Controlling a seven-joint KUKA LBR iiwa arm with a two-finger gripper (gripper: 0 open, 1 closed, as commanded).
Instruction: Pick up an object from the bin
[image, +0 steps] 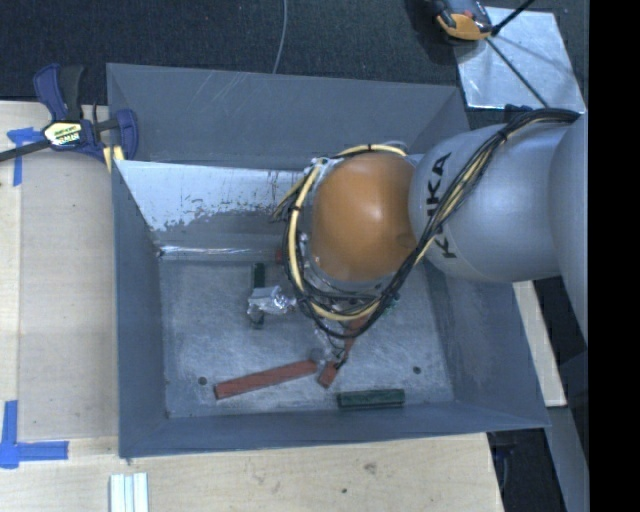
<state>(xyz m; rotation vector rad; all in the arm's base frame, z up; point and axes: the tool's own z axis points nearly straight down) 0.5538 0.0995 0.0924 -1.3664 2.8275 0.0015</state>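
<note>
Presently, the gripper (331, 362), its state impossible to tell beneath the orange wrist cover (362, 215), hangs at the view-right end of the reddish-brown flat bar (262, 381), whose long axis runs view-left from it across the bin floor (200, 330).

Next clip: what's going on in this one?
The KUKA arm reaches into the grey bin from the right. Its pincer is low, at the right end of a reddish-brown flat stick on the bin floor. A small silver metal piece lies further left, and a dark green bar lies by the near wall. The stick is not lifted yet.
</note>
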